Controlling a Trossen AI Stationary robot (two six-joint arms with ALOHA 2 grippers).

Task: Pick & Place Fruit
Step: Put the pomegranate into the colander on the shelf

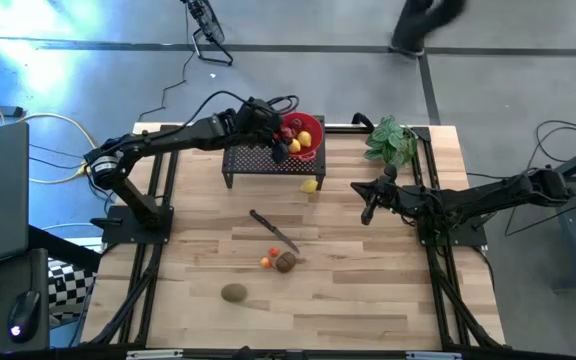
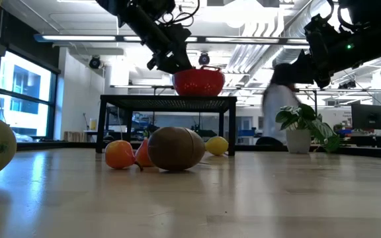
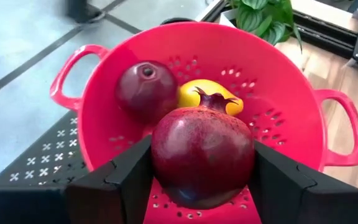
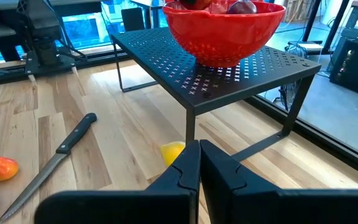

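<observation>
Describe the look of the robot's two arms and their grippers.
Both arms are dark, nearly black, built of jointed tubular links with cables running along them. The left gripper and right gripper each have two matte black, angular, blocky fingers with stepped edges. A yellow cable trails from the left arm's base.

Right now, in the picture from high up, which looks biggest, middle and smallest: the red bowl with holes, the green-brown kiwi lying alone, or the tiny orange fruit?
1. Red perforated plastic colander, partly covered by the left arm, clearly largest.
2. Green-brown oval kiwi.
3. Tiny round orange fruit, smallest.
</observation>
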